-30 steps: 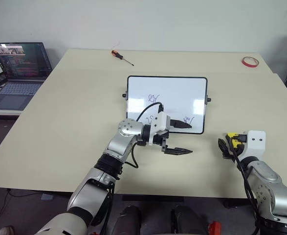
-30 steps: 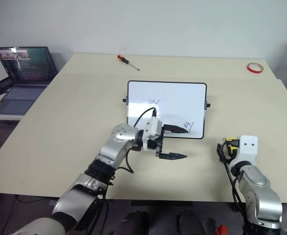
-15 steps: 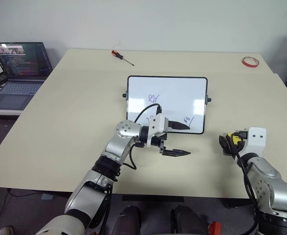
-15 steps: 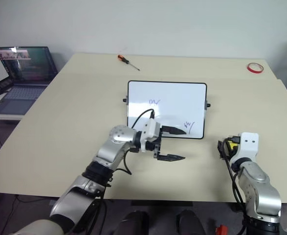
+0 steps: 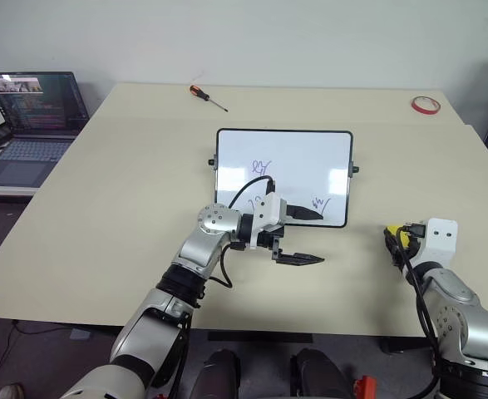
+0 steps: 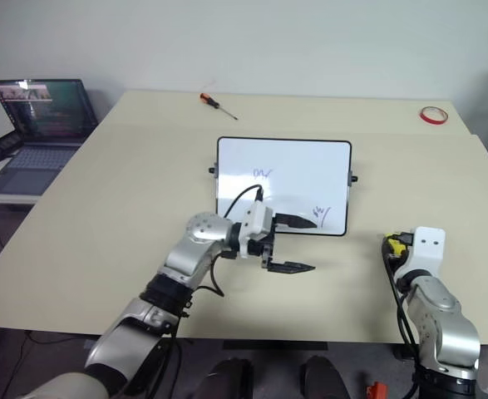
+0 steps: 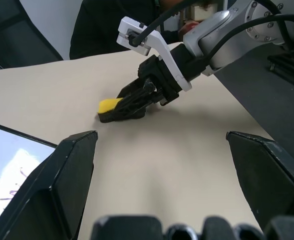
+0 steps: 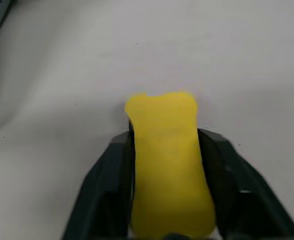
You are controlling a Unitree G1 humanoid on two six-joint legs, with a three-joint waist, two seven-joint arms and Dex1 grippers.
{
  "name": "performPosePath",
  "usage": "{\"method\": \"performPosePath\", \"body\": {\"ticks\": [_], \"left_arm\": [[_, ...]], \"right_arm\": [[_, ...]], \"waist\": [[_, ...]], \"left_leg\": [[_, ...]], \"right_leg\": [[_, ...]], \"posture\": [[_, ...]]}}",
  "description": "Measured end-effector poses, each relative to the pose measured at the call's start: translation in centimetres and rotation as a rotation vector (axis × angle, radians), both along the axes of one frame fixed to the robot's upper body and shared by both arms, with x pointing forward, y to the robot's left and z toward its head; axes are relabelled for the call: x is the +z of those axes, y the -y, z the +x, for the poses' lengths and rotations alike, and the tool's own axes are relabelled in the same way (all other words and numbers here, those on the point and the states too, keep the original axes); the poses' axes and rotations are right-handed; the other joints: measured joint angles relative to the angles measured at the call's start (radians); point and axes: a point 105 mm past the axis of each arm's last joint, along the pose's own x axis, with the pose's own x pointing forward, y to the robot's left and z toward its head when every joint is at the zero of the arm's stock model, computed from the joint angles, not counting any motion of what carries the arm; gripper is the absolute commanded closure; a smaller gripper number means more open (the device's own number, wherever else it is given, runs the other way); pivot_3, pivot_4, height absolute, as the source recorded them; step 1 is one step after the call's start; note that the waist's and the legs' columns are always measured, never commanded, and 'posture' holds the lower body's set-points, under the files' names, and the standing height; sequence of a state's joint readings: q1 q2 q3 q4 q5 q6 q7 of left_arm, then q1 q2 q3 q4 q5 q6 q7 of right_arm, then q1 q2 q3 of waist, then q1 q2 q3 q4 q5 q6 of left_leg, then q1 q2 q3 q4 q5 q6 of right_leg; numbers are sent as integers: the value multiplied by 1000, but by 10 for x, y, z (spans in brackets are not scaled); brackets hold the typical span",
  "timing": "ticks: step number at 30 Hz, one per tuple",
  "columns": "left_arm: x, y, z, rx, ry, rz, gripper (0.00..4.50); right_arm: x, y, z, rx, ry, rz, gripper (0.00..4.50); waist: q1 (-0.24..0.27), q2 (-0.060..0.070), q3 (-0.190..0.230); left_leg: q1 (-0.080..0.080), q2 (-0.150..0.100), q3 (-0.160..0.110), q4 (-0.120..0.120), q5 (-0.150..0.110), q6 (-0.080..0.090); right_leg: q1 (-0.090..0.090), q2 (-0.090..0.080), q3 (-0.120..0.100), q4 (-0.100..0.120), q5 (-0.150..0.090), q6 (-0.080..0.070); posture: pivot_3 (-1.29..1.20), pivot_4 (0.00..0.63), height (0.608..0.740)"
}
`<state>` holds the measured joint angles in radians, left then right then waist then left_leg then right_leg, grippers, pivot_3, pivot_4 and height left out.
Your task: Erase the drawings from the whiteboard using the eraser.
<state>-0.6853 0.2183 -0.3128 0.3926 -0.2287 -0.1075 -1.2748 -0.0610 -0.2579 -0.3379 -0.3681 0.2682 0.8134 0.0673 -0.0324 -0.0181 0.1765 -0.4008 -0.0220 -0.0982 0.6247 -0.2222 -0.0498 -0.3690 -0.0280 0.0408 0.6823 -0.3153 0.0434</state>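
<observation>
Your right tool (image 8: 167,150) has clamped the yellow eraser (image 8: 168,165) on the surface; head views barely show it. Left tool (image 5: 310,237) gapes empty over the whiteboard (image 5: 302,158) edge, hiding one drawing.

An office or lab: beige table (image 5: 127,208), open laptop (image 5: 32,125) (code onscreen), plain wall (image 5: 268,37).

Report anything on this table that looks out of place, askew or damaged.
Nothing looks damaged or spilled. The whiteboard lies square on the table, its drawings unerased. The eraser bulges where the right gripper squeezes it. A screwdriver and red tape ring lie loose at the far edge.
</observation>
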Motion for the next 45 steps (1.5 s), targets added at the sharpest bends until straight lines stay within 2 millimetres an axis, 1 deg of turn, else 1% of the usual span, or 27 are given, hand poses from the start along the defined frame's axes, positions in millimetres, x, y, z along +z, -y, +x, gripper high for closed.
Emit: {"method": "performPosePath", "body": {"ticks": [11, 14, 18, 21, 23, 24, 25, 27, 29, 30, 34, 37, 40, 45], "left_arm": [[6, 2, 2, 3, 17, -5, 0], [12, 3, 0, 11, 51, -12, 0], [20, 1, 12, 140, 150, -10, 0], [20, -6, 22, 273, 170, -46, 0], [13, -19, 28, 410, 167, -84, 0], [5, -27, 29, 469, 158, -91, 0], [-7, -35, 29, 525, 137, -81, 0], [-29, -45, 25, 588, 96, -45, 0], [-41, -52, 22, 631, 71, -33, 0], [-44, -53, 20, 645, 69, -32, 0], [-51, -59, 17, 689, 63, -28, 0], [-50, -58, 17, 698, 71, -33, 0], [-47, -56, 19, 703, 77, -45, 0], [-37, -54, 23, 700, 106, -57, 0]], "right_arm": [[1, 2, 2, -14, 3, 7, 3281], [4, 4, 4, -26, 22, -12, 3281], [17, 0, 8, -7, 105, -80, 3281], [23, -7, 11, 16, 154, -105, 3281], [30, -16, 14, 38, 203, -128, 3281], [33, -21, 16, 52, 228, -135, 3281], [38, -26, 18, 68, 257, -148, 3281], [48, -34, 23, 91, 307, -169, 3281], [56, -45, 30, 128, 348, -186, 3281], [60, -50, 33, 147, 367, -195, 3281], [77, -85, 50, 267, 466, -198, 3281], [82, -98, 57, 311, 503, -197, 3281], [78, -107, 63, 347, 500, -203, 3281], [64, -124, 70, 415, 458, -194, 3281]], "waist": [[0, 0, 0], [0, 0, 0], [-1, 0, 0], [-1, 0, 0], [-4, 1, 0], [-6, 1, 0], [-8, 1, -1], [-6, 1, -1], [-1, 1, -1], [0, 1, -1], [0, 1, -1], [3, 1, -1], [2, 1, -1], [0, 1, -1]], "left_leg": [[0, 0, 0, 0, 0, 0], [0, 0, 0, 0, 0, 0], [0, 0, 0, 0, 0, 0], [0, 0, 0, 0, 0, 0], [1, 1, 0, 0, 0, 0], [1, 1, 0, 0, 0, 0], [1, 1, 1, 0, 0, 0], [1, 1, 0, 0, 0, 0], [1, 0, 0, 1, 0, 0], [1, 0, 0, 1, 0, 0], [1, 0, 0, 1, 0, 0], [0, 0, -1, 1, 0, 0], [0, 0, 0, 1, 0, 0], [1, 0, 0, 1, 0, 0]], "right_leg": [[0, 0, 0, 0, 0, 0], [0, 0, 0, 0, 0, 0], [0, 0, 0, 1, 0, 0], [0, 0, 1, 0, 0, 0], [-1, 0, 1, 1, 0, 0], [-1, 0, 2, 1, 0, 0], [-1, 0, 2, 1, 0, 0], [-1, 0, 1, 1, 0, 0], [0, 0, 1, 1, 0, 0], [0, 0, 0, 1, 0, 0], [0, 0, 0, 1, 1, 0], [0, -1, 0, 1, 1, 0], [0, -1, 0, 1, 1, 0], [-1, -1, 0, 1, 1, 0]], "posture": [[0, 150, 740], [0, 150, 740], [0, 150, 740], [0, 150, 740], [0, 150, 740], [0, 150, 740], [0, 150, 740], [0, 150, 740], [0, 150, 740], [0, 150, 740], [0, 150, 740], [0, 150, 740], [0, 150, 740], [0, 150, 740]]}}
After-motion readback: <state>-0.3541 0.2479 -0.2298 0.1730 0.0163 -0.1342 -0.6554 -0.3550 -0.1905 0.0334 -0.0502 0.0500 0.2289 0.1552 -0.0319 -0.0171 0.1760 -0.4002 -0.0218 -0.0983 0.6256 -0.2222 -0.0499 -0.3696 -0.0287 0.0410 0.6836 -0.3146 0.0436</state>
